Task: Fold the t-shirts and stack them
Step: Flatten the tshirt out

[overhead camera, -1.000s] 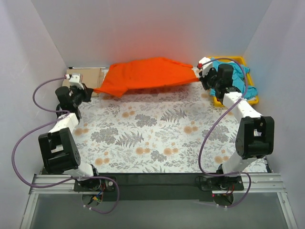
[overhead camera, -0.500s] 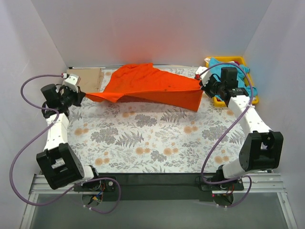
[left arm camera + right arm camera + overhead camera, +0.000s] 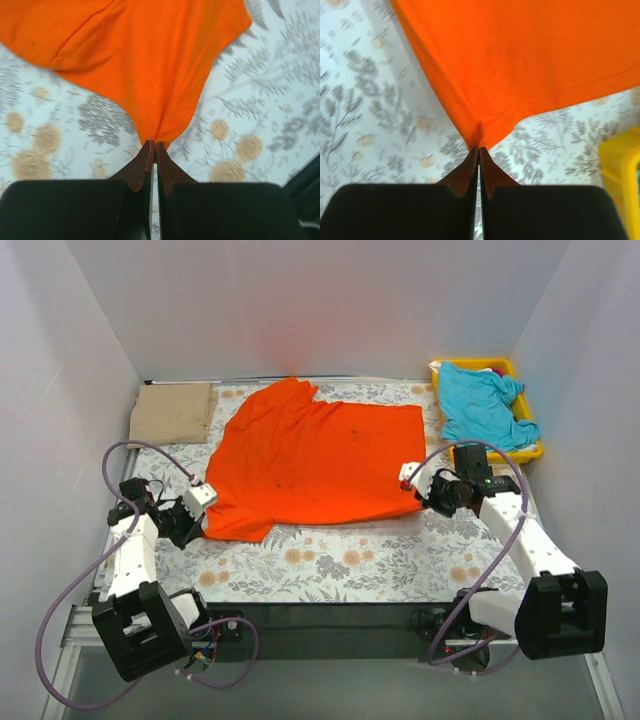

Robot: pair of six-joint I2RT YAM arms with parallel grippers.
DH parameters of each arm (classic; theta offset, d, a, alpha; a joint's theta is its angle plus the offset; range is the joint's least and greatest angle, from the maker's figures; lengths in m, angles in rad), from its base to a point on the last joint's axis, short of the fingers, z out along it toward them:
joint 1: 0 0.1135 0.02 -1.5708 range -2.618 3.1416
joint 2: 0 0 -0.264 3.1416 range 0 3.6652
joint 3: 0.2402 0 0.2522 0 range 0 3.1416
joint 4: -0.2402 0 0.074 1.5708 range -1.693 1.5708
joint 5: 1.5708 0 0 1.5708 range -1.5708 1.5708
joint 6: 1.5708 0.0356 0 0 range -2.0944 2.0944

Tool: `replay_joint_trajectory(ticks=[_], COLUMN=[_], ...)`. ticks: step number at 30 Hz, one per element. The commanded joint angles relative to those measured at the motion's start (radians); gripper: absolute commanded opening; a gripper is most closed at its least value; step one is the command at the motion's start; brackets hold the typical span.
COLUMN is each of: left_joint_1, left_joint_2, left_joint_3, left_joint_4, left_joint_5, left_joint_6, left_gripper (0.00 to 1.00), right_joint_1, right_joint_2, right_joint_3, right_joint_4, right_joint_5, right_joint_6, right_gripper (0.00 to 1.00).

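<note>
The back part of the orange-red t-shirt (image 3: 315, 455) lies spread out on the printed cloth in the middle of the table. My left gripper (image 3: 200, 515) is shut on the shirt's near left corner (image 3: 155, 135). My right gripper (image 3: 418, 492) is shut on its near right corner (image 3: 480, 137). The shirt fills the top of both wrist views (image 3: 140, 50) (image 3: 530, 55). The turquoise t-shirt (image 3: 485, 405) lies crumpled in the yellow tray (image 3: 527, 452) at the back right. The tan t-shirt (image 3: 172, 412) lies folded at the back left.
A grey cloth with fern and orange flower print (image 3: 350, 555) covers the table. White walls close in the back and both sides. The tray's yellow corner shows in the right wrist view (image 3: 620, 170). Purple cables loop beside both arms.
Both grippers have pulled the orange-red shirt from the back of the table toward the near side and down. Its back part now lies on the table, but its near edge still hangs stretched between them.
</note>
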Motion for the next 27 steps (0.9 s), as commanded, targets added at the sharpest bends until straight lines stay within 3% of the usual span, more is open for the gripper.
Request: replay_joint_trajectory(ticks=[1, 3, 4, 5, 7, 11, 13, 18, 23, 27], left_joint_1=[0.009, 0.009, 0.009, 0.009, 0.009, 0.007, -0.008, -0.107, -0.246, -0.258], left_joint_2=[-0.062, -0.073, -0.075, -0.064, -0.027, 0.178, 0.218, 0.278, 0.438, 0.557], left_joint_3=[-0.011, 0.005, 0.022, 0.063, 0.128, 0.292, 0.315, 0.301, 0.337, 0.332], left_joint_4=[-0.238, -0.349, -0.375, -0.411, -0.413, -0.369, -0.305, 0.184, 0.35, 0.41], left_joint_5=[-0.066, -0.085, -0.08, -0.074, -0.025, 0.099, 0.115, 0.029, -0.132, -0.258], left_joint_6=[0.262, 0.359, 0.368, 0.37, 0.309, 0.171, 0.065, -0.294, -0.431, -0.482], left_gripper=[0.0, 0.06, 0.11, 0.19, 0.25, 0.31, 0.33, 0.33, 0.25, 0.2], right_joint_1=[0.028, 0.03, 0.03, 0.03, 0.028, 0.027, 0.03, 0.03, 0.053, 0.088], right_joint_2=[-0.095, -0.131, -0.139, -0.144, -0.142, -0.04, 0.057, 0.297, 0.424, 0.519], right_joint_3=[-0.082, -0.09, -0.078, -0.063, 0.012, 0.157, 0.212, 0.341, 0.399, 0.37], right_joint_4=[-0.077, -0.102, -0.115, -0.146, -0.16, -0.195, -0.194, -0.18, -0.169, -0.125], right_joint_5=[0.06, 0.086, 0.108, 0.111, 0.1, 0.041, 0.017, 0.017, 0.039, 0.094], right_joint_6=[-0.128, -0.136, -0.142, -0.145, -0.107, 0.012, 0.066, 0.276, 0.37, 0.401], right_gripper=[0.08, 0.3, 0.46, 0.51, 0.54, 0.51, 0.42, 0.31, 0.29, 0.28])
